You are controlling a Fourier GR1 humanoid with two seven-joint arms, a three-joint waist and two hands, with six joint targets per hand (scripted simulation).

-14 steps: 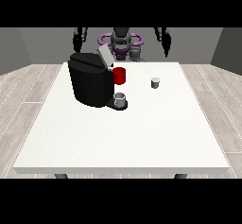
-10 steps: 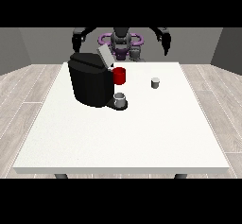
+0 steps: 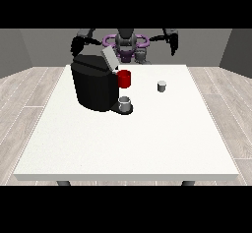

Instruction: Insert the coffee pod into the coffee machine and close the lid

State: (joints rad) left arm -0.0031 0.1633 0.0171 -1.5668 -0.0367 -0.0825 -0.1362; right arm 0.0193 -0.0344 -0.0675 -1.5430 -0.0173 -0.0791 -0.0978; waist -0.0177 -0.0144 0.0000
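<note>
**Pod on table, both hands raised at far edge, machine lid up**

Front view: white table [image 3: 123, 143] fills most of the view, robot [image 3: 126, 43] small at the top behind the far edge. Black coffee machine [image 3: 93, 82] sits on the table's left-rear part. Its grey lid [image 3: 109, 58] is tilted up and open at the top right of the body. A red part [image 3: 124, 78] sticks out of the machine's right side, just under the lid. A small grey cup [image 3: 125, 103] stands on the machine's base, below the red part.

Coffee pod [image 3: 161, 86], small, grey, upright, stands alone on the table to the right of the machine, well apart from it, nothing touching it.

Hand at the view's right [image 3: 173, 45] is held up in the air behind the far table edge, above and behind the pod, slightly right of it, well apart from it. It holds nothing; cannot tell how its fingers lie, too small and dark.

Hand at the view's left [image 3: 77, 45] is also raised, just above and behind the machine's top left corner. Whether it touches the machine cannot be told, dark on dark. Fingers: cannot tell. It is far from the pod, with the machine between them.
</note>
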